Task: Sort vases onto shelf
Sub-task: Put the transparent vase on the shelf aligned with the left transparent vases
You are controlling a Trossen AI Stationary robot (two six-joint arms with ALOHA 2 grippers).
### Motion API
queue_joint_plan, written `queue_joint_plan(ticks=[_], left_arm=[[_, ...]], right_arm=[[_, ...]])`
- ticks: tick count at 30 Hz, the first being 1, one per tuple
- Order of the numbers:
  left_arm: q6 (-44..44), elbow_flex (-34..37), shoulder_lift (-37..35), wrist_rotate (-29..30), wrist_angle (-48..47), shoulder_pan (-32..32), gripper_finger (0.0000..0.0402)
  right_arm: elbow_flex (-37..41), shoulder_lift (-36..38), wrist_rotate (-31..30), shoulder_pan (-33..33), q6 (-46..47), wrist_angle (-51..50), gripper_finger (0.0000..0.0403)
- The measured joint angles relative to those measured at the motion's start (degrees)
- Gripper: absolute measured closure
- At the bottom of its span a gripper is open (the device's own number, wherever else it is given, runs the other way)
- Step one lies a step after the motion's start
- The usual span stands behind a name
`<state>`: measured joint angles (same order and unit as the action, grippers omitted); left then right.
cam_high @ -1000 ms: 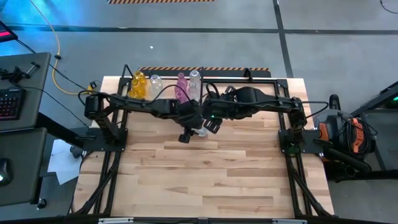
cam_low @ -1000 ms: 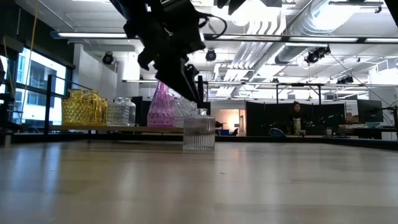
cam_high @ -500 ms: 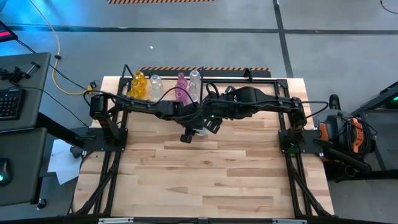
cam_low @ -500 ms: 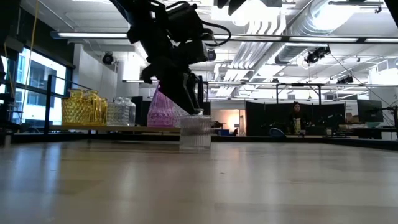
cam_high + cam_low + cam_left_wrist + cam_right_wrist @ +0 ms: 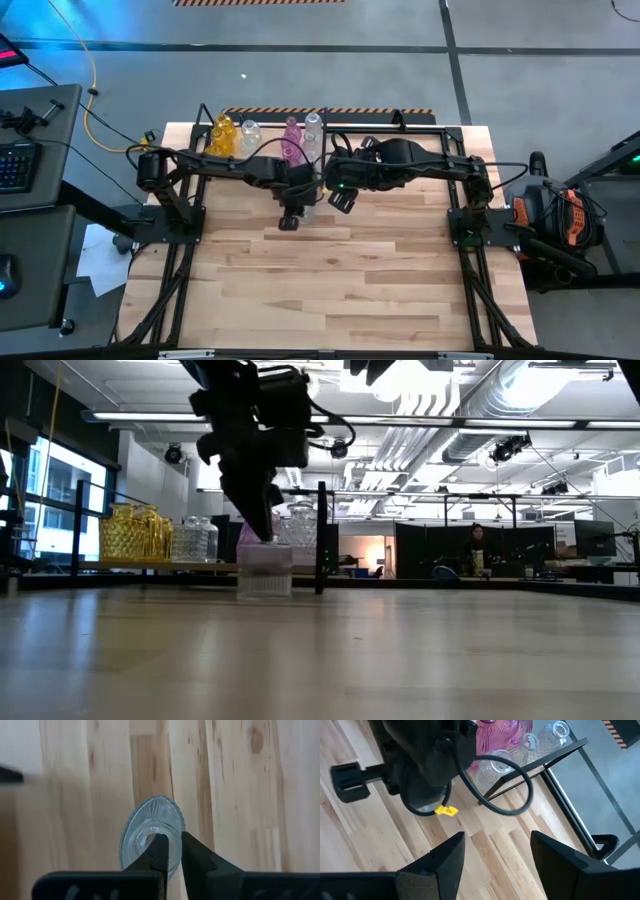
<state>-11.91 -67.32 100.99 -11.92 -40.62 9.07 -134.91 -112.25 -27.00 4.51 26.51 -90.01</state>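
Pinching the rim of the small clear ribbed glass vase (image 5: 150,840), the left gripper (image 5: 170,850) has just clamped shut and slid it along the butcher-block tabletop (image 5: 350,280), just in front of the black-framed shelf (image 5: 400,125). Looks ready for lifting. Right gripper (image 5: 495,845) hangs open beside it.
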Motion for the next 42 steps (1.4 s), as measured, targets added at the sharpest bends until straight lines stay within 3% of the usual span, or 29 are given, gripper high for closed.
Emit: queue_joint_plan(ticks=[8, 20, 26, 36, 42], left_arm=[[9.0, 7.4, -8.2, 1.5, 1.0, 0.5, 0.0384], [17.8, 24.2, -31.0, 5.0, -0.4, 8.4, 0.0382], [14.1, 23.8, -35.3, 4.9, -5.9, 14.9, 0.0382], [3.8, 14.8, -35.6, 4.7, -10.0, 23.5, 0.0382], [-1.5, 13.4, -35.6, 4.7, -11.8, 29.0, 0.0382]], right_arm=[[0.0, 0.0, 0.0, 0.0, 0.0, 0.0, 0.0194], [0.0, 0.0, 0.0, 0.0, 0.5, 0.0, 0.0194], [0.0, 0.0, 0.0, 0.0, 0.6, 0.6, 0.0194], [0.0, 0.0, 0.0, 0.0, 0.8, 2.1, 0.0194], [0.0, 0.0, 0.5, 0.1, 1.8, 2.1, 0.0194]])
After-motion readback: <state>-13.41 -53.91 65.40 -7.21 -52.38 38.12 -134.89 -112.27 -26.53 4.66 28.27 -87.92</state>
